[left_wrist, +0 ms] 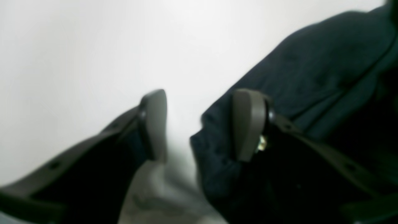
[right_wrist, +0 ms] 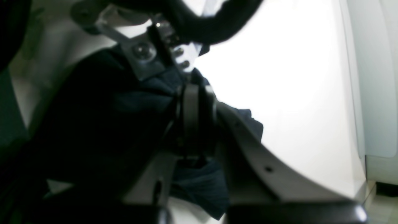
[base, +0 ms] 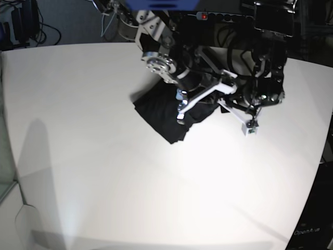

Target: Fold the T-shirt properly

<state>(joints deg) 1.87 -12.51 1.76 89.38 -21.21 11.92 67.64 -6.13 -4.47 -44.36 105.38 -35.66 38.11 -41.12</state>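
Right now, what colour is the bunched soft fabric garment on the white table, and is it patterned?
Plain black T-shirt, no print; clearest in the base view.

wrist views blurred; table [base: 104, 156] glare-washed.

Left gripper [left_wrist: 199, 124] hangs with jaws half open, right gripper [right_wrist: 194, 124] pinched closed, arms close together

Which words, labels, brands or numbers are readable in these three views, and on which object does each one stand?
"OpenArms", roughly: small pale lettering on the dark panel past the table at the base view's lower right corner; too small to read with certainty.
T-shirt: plain black, no print.
Both wrist views: blurred, no lettering visible.
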